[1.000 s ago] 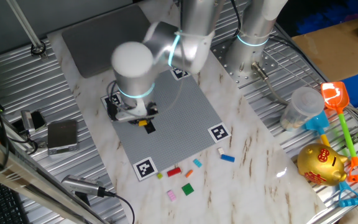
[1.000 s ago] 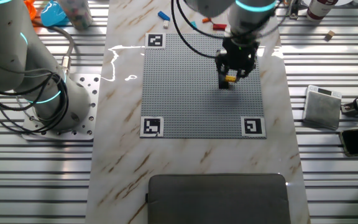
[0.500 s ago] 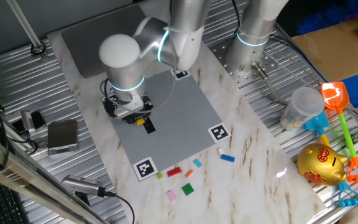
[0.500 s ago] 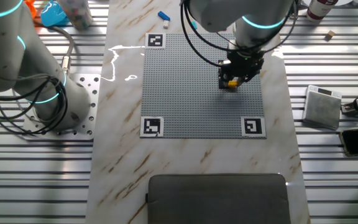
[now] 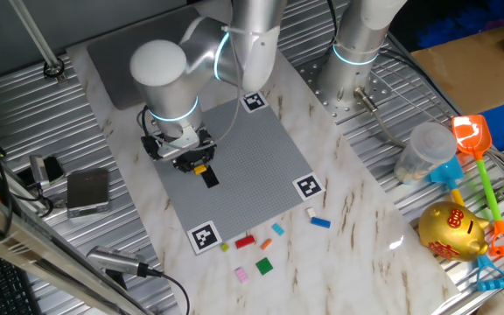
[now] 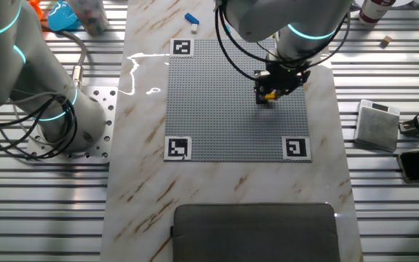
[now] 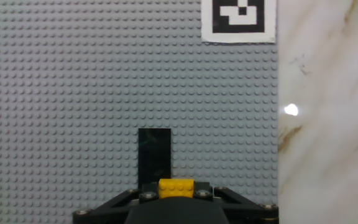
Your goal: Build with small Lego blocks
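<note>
- The gripper hangs low over the grey plate, toward the edge that borders the marble table.
- A yellow brick sits between the fingertips in the hand view; the jaws look narrow and closed on it.
- A black brick lies flat on the plate, directly ahead of the fingers and just beside the yellow one. Whether the two touch cannot be told.
- In the fixed views the yellow brick shows under the hand, next to the black brick.
- The step in hand looks like placing: the yellow brick is carried to a spot beside or on the black one.
- The next move likely calls for lining the yellow brick up with the studs, then pressing straight down before opening.
- Spare bricks wait on the marble past the plate's corner: a red brick, a green brick, a pink brick and a blue brick.
</note>
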Tool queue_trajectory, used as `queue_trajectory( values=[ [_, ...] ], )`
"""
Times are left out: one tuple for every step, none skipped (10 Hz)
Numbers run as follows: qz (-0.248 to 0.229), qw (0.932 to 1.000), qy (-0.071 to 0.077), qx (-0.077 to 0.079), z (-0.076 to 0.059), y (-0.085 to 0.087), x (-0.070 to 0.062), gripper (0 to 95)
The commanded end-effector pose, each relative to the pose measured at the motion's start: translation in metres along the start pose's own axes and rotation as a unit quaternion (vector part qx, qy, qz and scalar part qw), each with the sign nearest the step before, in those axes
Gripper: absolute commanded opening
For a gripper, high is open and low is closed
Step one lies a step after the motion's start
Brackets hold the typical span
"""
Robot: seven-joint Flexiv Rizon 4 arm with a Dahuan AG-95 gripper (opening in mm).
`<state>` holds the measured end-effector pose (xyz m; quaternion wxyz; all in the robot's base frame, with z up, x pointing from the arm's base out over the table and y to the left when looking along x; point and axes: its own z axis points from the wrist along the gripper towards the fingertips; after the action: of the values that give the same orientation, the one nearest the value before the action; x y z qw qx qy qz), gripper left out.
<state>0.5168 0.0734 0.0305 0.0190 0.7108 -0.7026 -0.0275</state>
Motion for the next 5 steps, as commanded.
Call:
queue_trajectory(
  values=[
    [0.015, 0.9999, 0.006, 0.006, 0.0026, 0.0012, 0.0021, 0.0],
    [0.025, 0.9996, 0.01, 0.008, 0.0038, 0.0026, 0.0027, 0.0],
    [0.034, 0.9993, 0.008, 0.008, 0.0063, 0.0049, 0.0029, 0.0],
    [0.037, 0.9992, 0.006, 0.008, 0.0066, 0.0055, 0.0031, 0.0],
    [0.039, 0.9992, 0.004, 0.008, 0.0067, 0.0056, 0.0031, 0.0]
  ],
)
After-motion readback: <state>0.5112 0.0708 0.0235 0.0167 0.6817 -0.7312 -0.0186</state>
